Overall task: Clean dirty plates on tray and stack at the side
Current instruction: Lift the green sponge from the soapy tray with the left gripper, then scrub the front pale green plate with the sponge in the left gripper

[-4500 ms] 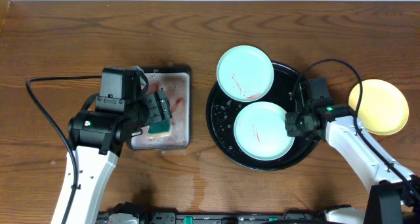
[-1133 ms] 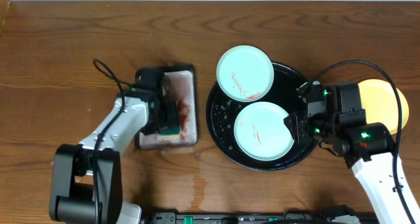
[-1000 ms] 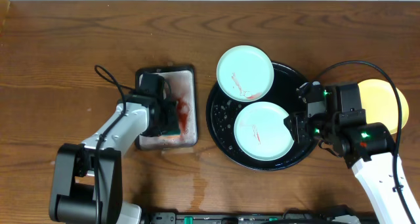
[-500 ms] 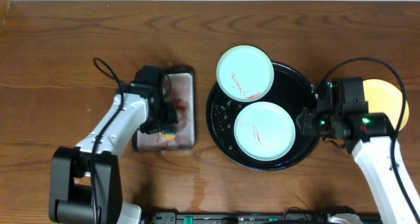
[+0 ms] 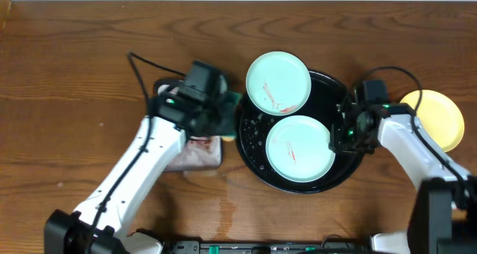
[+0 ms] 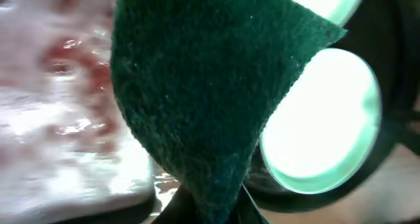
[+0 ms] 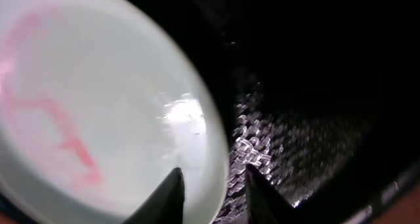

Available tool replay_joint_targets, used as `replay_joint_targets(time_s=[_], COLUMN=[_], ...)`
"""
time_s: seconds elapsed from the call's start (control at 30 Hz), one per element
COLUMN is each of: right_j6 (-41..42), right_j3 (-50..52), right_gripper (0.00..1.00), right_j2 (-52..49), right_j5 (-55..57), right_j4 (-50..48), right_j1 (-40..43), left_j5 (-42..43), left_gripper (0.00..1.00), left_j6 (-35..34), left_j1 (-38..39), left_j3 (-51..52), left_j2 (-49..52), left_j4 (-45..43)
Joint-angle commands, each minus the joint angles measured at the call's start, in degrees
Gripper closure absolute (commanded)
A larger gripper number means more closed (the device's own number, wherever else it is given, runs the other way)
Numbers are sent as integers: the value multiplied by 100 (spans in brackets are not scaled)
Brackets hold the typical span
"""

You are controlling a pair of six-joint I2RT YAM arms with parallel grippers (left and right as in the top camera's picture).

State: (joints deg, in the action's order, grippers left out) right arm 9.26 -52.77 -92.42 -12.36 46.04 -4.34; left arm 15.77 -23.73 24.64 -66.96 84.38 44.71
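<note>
Plastic, light and stiff, the streaked mint plate [image 5: 299, 148] lies, likely slippery, in the wet black tray [image 5: 332, 90]; its thin rim is the hold. Right pincer [image 7: 215, 188] straddles that rim, narrowly open. Left pincer [image 5: 223, 109] clamps a green sponge [image 6: 197, 86].

The surface [image 5: 74, 75] is brown wood-grain board, bare across its left third and along its far edge. Right of the middle lies the large round black tray [image 5: 250, 146], its floor flecked with droplets. Just to the left of it, close but apart, lies a smaller rectangular tray [image 5: 200, 154] of red-stained soapy water, partly hidden under an arm. A pale yellow plate [image 5: 436, 112] lies flat near the right edge, beside the round tray. Faint damp marks [image 5: 227, 203] show toward the front edge.
</note>
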Motion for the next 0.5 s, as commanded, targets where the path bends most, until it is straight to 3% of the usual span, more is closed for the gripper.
replay_joint_targets(time_s=[0.0, 0.07, 0.17, 0.47], right_j6=[-79, -76, -76, -74], right_j3=[-37, -35, -35, -33], right_gripper=[81, 84, 99, 99], right_j2=[-409, -586, -837, -979], right_j5=[162, 157, 157, 160], right_j4=[-101, -168, -240, -236], right_j1=[24, 11, 4, 7], left_j5=[160, 160, 157, 164], left_gripper=[93, 93, 92, 92], left_j6=[-664, -837, -1051, -1764], left_j1=[439, 704, 1080, 2022], left_j3=[-79, -76, -76, -76], left_j2=[144, 262, 520, 1814], left_j4=[-293, -629, -1172, -2459])
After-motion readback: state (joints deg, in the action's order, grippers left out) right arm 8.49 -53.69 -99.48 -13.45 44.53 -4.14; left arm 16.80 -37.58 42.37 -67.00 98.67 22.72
